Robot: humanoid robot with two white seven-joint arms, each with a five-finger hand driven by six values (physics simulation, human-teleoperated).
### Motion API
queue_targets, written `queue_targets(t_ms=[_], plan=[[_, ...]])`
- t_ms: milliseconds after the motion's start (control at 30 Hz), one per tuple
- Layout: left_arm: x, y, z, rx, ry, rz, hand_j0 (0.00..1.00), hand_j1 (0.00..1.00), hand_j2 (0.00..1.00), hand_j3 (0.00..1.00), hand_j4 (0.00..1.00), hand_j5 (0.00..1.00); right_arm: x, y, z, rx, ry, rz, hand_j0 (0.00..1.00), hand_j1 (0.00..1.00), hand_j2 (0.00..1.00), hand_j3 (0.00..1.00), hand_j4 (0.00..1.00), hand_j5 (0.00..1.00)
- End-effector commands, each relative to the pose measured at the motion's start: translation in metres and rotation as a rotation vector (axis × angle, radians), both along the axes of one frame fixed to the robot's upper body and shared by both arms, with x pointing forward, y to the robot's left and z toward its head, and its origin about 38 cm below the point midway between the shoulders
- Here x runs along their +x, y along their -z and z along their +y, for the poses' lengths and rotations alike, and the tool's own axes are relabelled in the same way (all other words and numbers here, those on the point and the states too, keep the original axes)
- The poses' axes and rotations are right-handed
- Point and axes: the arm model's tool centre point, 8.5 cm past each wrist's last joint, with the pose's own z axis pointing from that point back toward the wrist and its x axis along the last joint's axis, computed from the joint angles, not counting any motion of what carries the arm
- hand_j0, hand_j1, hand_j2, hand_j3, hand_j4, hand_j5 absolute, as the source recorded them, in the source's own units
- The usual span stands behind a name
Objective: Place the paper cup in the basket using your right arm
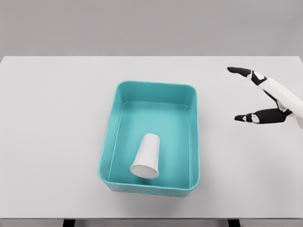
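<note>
Inside basket (195, 142), cup (147, 156) near front wall.

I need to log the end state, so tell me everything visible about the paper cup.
The paper cup is plain white, tapered, and looks like thin paper. It lies on its side on the floor of the teal basket, in the near half, wide open mouth toward the camera, narrow base pointing away. It touches only the basket floor; the right hand is open and off to the side, well clear.
</note>
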Motion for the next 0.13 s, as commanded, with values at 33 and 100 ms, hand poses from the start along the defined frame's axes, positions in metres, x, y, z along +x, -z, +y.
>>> queue_targets(t_ms=[33, 100], plan=[[0.0, 0.0, 0.0, 0.0, 0.001, 0.0, 1.0, 1.0, 1.0, 1.0, 1.0, 1.0, 0.002, 0.0024, -0.0071, 0.014, 0.022, 0.01, 1.0, 1.0, 1.0, 1.0, 1.0, 1.0], [0.0014, 0.0, -0.0002, 0.0, 0.006, -0.005, 1.0, 1.0, 1.0, 1.0, 1.0, 1.0, 0.0018, 0.0042, -0.0083, 0.013, 0.025, 0.015, 1.0, 1.0, 1.0, 1.0, 1.0, 1.0]])
